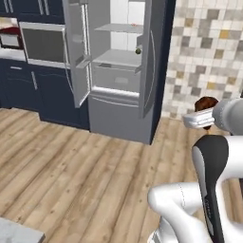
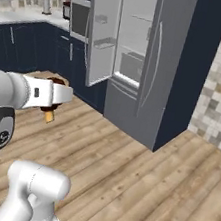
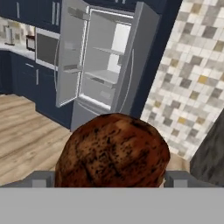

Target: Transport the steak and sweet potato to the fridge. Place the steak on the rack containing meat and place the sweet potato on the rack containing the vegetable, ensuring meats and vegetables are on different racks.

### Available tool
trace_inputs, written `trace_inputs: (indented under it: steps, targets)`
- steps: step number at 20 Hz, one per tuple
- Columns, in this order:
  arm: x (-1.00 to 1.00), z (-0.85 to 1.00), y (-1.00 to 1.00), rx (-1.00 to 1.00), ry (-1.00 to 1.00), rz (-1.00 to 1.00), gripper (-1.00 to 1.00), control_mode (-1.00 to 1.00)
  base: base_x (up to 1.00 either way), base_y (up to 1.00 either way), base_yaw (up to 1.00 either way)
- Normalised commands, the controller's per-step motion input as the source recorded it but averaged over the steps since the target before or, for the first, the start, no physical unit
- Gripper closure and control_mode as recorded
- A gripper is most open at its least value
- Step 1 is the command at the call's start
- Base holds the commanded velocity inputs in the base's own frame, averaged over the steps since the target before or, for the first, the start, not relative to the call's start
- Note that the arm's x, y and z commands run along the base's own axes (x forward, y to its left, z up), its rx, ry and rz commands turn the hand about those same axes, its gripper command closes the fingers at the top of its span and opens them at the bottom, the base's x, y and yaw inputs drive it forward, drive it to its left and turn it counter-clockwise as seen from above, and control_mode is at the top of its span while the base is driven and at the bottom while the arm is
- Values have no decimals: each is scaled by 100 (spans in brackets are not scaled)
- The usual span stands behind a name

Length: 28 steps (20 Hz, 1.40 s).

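My gripper (image 1: 205, 115) is shut on the steak (image 1: 207, 103), a dark reddish-brown chunk, held in the air right of the fridge (image 1: 121, 111). The steak (image 3: 113, 151) bulges between my two fingers in the hand view, and the right base view shows its tan-orange edge (image 2: 49, 116) hanging under the gripper (image 2: 52, 98). The fridge (image 2: 160, 65) stands open some way ahead, left door swung out. Inside, the round olive-green vegetable (image 1: 138, 51) sits on the lower shelf. A tiny orange-pink piece of meat (image 1: 134, 24) lies on the shelf above. The sweet potato is out of view.
A built-in oven (image 1: 45, 45) sits in dark blue cabinets left of the fridge. A counter (image 2: 23, 17) runs along the far left wall. Wood floor (image 1: 95, 166) stretches between me and the fridge (image 3: 103, 65). A tiled wall (image 1: 209, 52) stands to the right.
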Motion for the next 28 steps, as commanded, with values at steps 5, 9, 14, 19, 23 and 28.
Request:
trace_inputs:
  steps: [5,9,14,19,23,28]
  targets:
    - [0,0,0,0,0,0,100,100,100,-34,0]
    - [0,0,0,0,0,0,100,100,100,23,-8]
    - [0,0,0,0,0,0,100,100,100,66,-17]
    - [0,0,0,0,0,0,100,100,100,93,-26]
    - [0,0,0,0,0,0,100,100,100,77,-40]
    - [0,0,0,0,0,0,100,100,100,79,-53]
